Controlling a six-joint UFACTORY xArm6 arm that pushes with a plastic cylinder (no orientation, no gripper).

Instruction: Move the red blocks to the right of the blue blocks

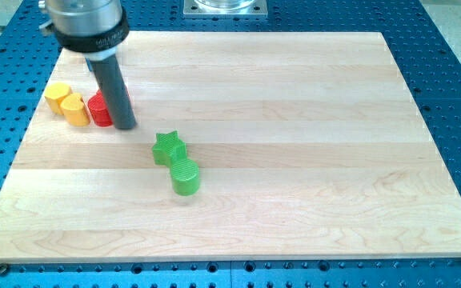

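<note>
Task at early stage, by look of it. Red block (pixel 99 110) near bench (pixel 294 120) left edge, partly hidden behind rod; shape unclear. My tip (pixel 125 126) touching or just beside its right side. End effector: plain rod, no jaws, holding nothing. Two yellow blocks (pixel 66 102) just left of red. Green star (pixel 167 147) and green cylinder (pixel 186 176) near centre. Blue block just visible behind rod's upper left, mostly hidden; move remains undone.

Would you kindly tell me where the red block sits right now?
The red block sits near the board's left edge at the view's upper left, beside the yellow blocks, with my tip against its right side.
</note>
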